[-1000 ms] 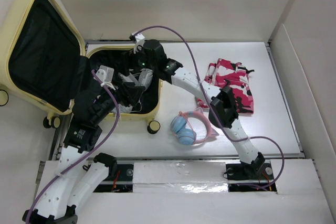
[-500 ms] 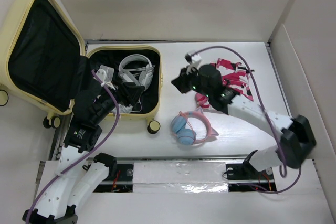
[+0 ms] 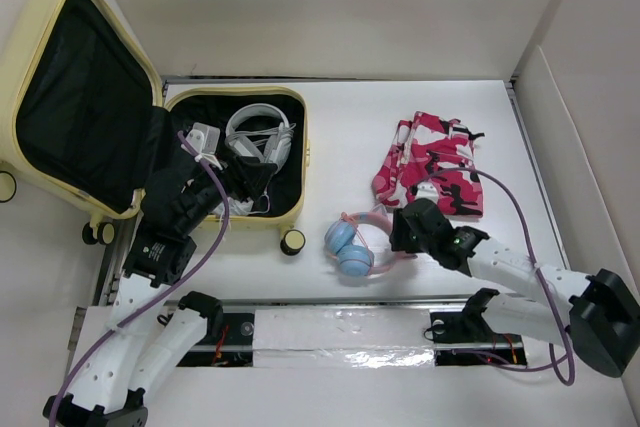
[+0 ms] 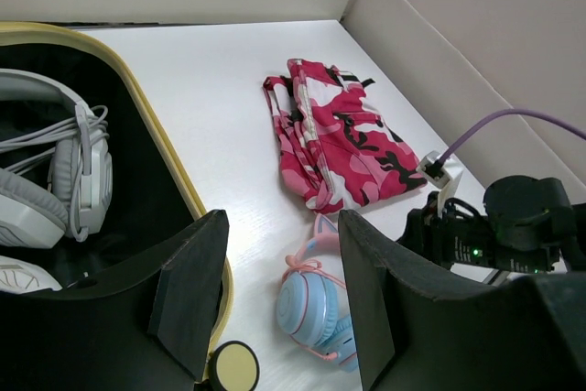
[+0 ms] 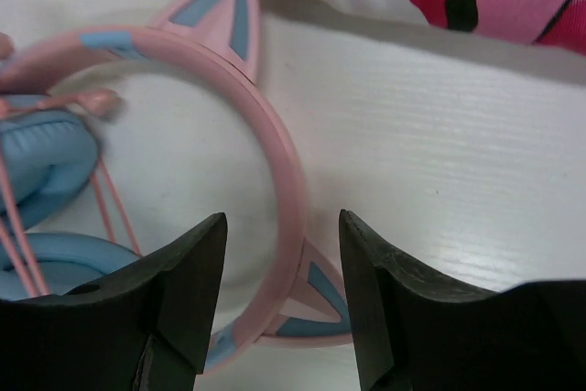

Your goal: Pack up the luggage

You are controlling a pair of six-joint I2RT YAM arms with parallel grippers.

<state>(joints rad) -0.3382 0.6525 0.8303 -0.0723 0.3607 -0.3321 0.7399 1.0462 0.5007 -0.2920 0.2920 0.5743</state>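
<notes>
Your right gripper (image 5: 282, 244) has its fingers apart over the thin pink band of the cat-ear headphones (image 3: 348, 249), so if you pinch crooked it may slip out before you reach the open luggage (image 3: 303, 152) on the left.

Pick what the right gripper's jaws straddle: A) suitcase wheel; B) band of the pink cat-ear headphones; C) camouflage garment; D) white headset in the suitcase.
B: the right wrist view shows the open right gripper around the pink band of the cat-ear headphones.
</notes>
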